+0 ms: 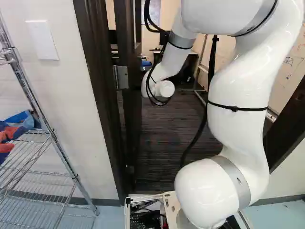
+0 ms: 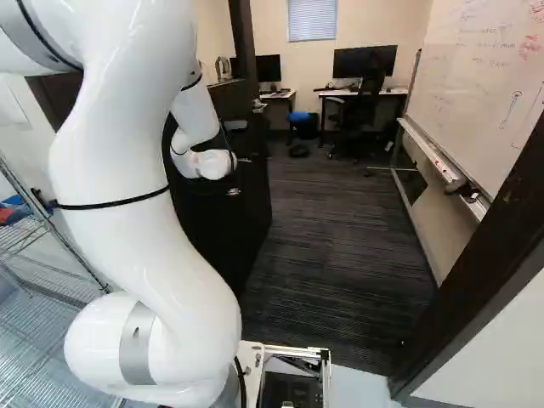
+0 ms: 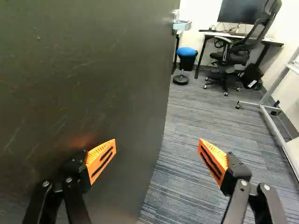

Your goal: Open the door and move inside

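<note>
The dark door (image 2: 225, 225) stands swung inward on the left of the doorway in the right base view; the left base view shows it nearly edge-on (image 1: 132, 119), with a metal hinge (image 1: 121, 77). In the wrist view its broad face (image 3: 93, 60) fills one side, and a metal fitting (image 3: 181, 24) sits at its far edge. My gripper (image 3: 157, 143) has its fingers wide apart, nothing held. One orange-padded finger lies over the door face, whether touching I cannot tell; the other is out over the carpet past the door's edge. The base views hide the fingertips.
Dark door frame (image 2: 476, 268) at the right; wire shelf (image 1: 43, 167) at the left. Inside, a whiteboard (image 2: 484, 76) on a wheeled stand lines the right side of the carpet (image 2: 340, 246). Farther back are desks, an office chair (image 3: 233, 51) and a blue-topped stool (image 3: 187, 52).
</note>
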